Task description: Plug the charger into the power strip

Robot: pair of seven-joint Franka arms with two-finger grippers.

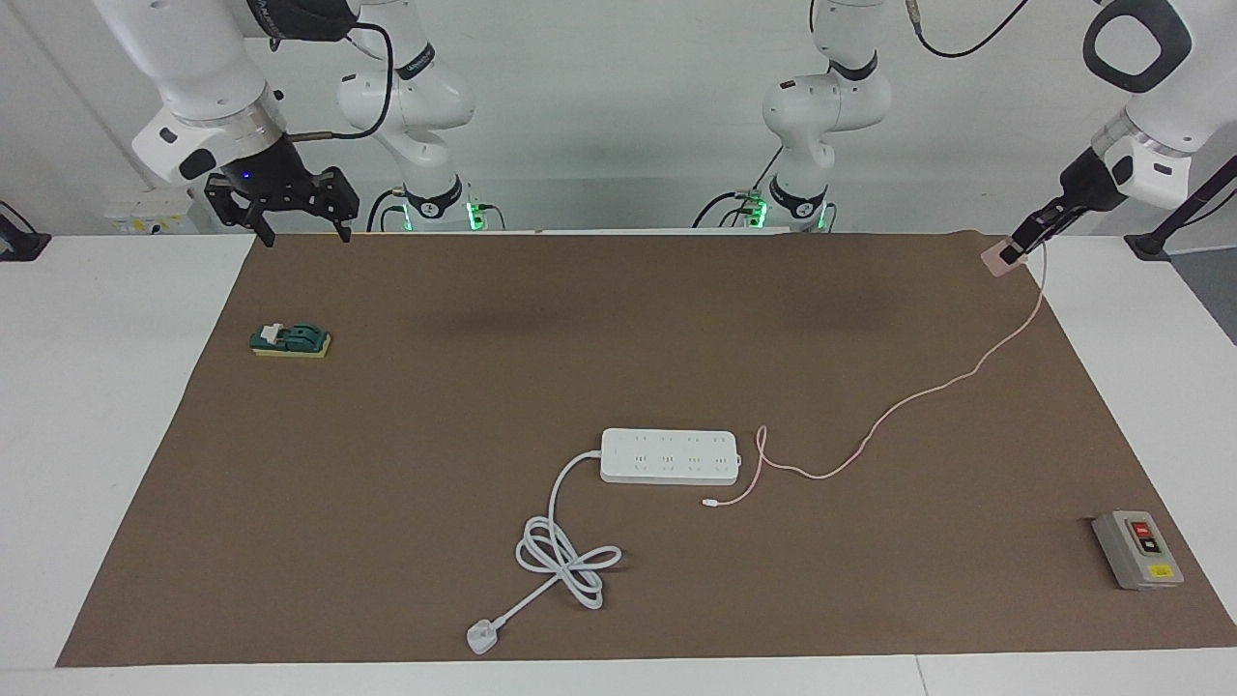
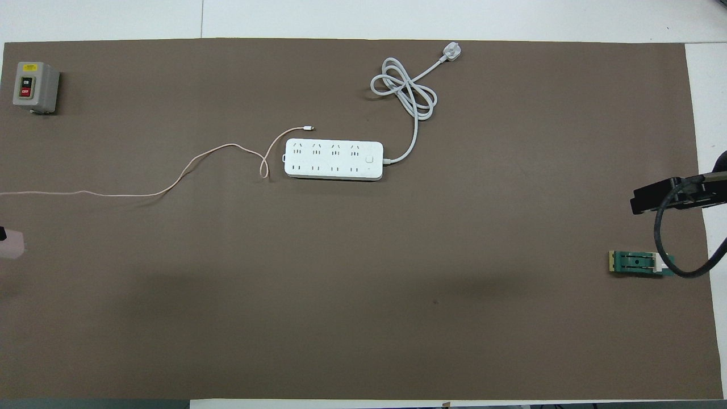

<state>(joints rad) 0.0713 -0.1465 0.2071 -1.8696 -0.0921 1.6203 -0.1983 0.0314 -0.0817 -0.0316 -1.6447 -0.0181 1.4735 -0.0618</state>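
The pale pink charger [image 1: 995,261] is pinched in my left gripper [image 1: 1015,248], which is shut on it over the mat corner at the left arm's end. At the overhead view's edge only a sliver of the charger [image 2: 12,245] shows. Its thin pink cable [image 1: 928,391] trails across the mat and loops beside the power strip [image 1: 670,456], ending in a small connector [image 1: 710,503]. The white power strip [image 2: 333,159] lies flat mid-mat, sockets up. My right gripper [image 1: 303,237] waits open and empty above the mat edge at the right arm's end.
The strip's thick white cord [image 1: 565,559] lies coiled farther from the robots, ending in a three-pin plug [image 1: 480,636]. A grey button box [image 1: 1138,549] sits at the left arm's end. A green block [image 1: 290,340] lies on the right gripper's side of the brown mat [image 1: 435,406].
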